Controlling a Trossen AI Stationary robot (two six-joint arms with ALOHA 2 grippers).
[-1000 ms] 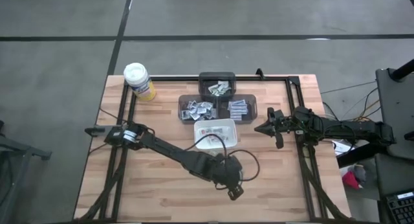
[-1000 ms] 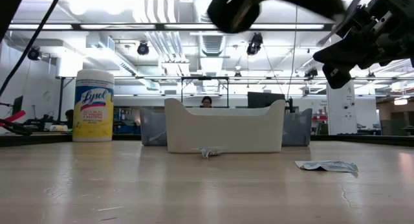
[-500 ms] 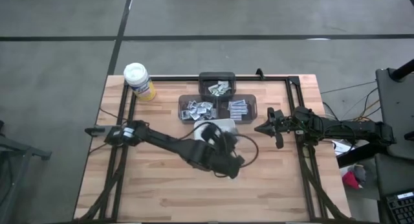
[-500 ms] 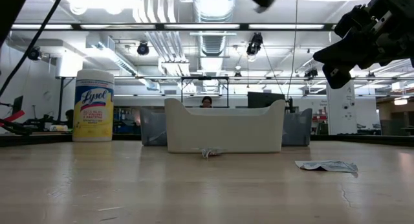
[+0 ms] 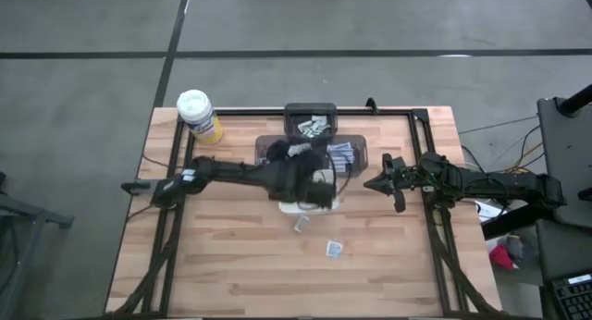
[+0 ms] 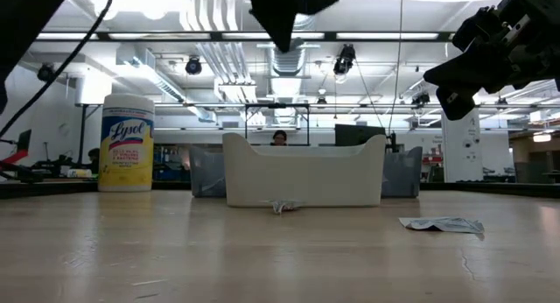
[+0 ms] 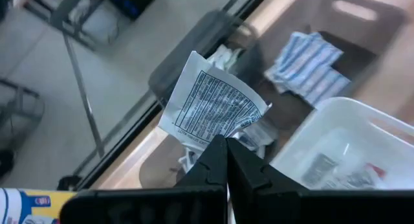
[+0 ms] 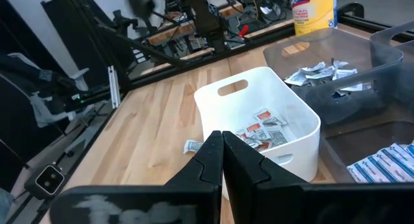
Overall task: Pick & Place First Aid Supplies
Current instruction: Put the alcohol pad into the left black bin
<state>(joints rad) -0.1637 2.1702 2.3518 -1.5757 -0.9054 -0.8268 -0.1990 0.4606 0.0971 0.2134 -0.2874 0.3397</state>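
The left end effector (image 7: 223, 160) is pinching a thin paper packet (image 7: 213, 111) by its lower edge above the white dish (image 7: 362, 130). It is looking light, floppy and easily creased. The right end effector (image 5: 378, 183) is waiting closed and empty.

The right hand (image 8: 222, 141) shows its two dark fingers pressed together, nothing between them. Beyond them a white dish (image 8: 240, 102) with a handle slot stands on the wooden table (image 8: 155, 117); several small packets (image 8: 262, 129) with reddish print lie inside it. One more packet (image 8: 192, 146) lies on the table just beside the dish. Near the dish stands a clear grey bin (image 8: 336, 62) holding crumpled white packets (image 8: 320, 72), and blue-striped packets (image 8: 383, 164) lie in another bin. A yellow canister (image 8: 314, 9) stands at the table's far edge.
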